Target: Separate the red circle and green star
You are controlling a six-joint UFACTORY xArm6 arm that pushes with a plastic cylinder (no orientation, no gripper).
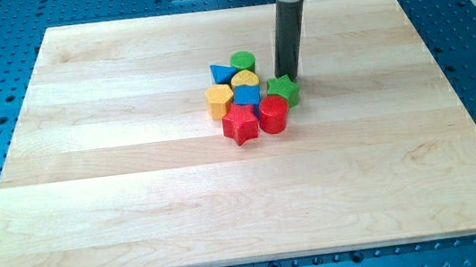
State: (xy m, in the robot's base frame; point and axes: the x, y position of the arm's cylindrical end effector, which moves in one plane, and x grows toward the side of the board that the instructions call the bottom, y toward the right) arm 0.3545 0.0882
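Observation:
The red circle [273, 114] stands in a tight cluster near the board's middle. The green star [283, 90] touches it just above and to its right. My tip [285, 76] comes down from the view's top and ends right behind the green star's upper edge, touching or nearly touching it. The dark rod rises straight up to the arm's head at the view's top.
The cluster also holds a red star [240, 124], a yellow hexagon [219, 101], a blue cube [247, 96], a yellow block [244, 80], a blue triangle [222, 72] and a green circle [242, 61]. The wooden board [137, 190] lies on a blue perforated table.

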